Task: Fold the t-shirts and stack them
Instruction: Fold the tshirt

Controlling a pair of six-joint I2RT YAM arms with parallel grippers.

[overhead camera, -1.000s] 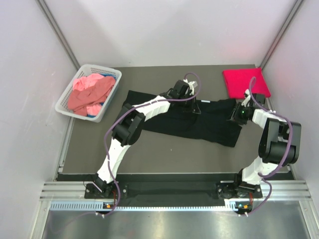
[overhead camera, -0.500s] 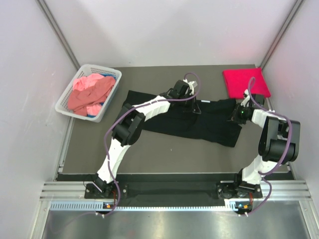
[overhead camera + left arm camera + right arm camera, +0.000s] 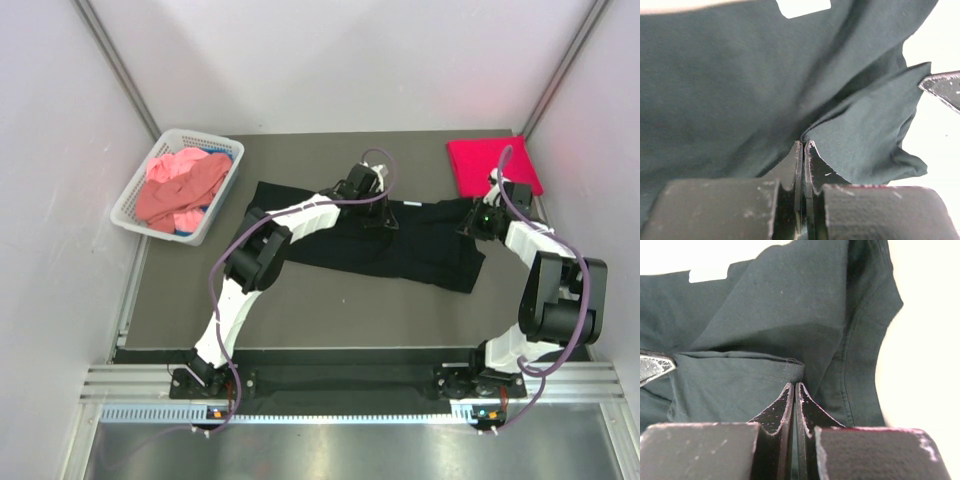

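Presently the left gripper (image 3: pixel 803 144) and right gripper (image 3: pixel 793 385) each pinch a fold of the soft black cloth t-shirt (image 3: pixel 410 255).

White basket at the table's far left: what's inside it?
Crumpled salmon pink cloth fills the white basket, with blue cloth showing at its near edge. Anything else beneath the pink heap is covered.

Black t-shirt (image 3: pixel 400 250) spread mid-table, middle fold lifted; red t-shirt (image 3: pixel 490 166) folded far right; pink t-shirts (image 3: pixel 180 186) heaped far left
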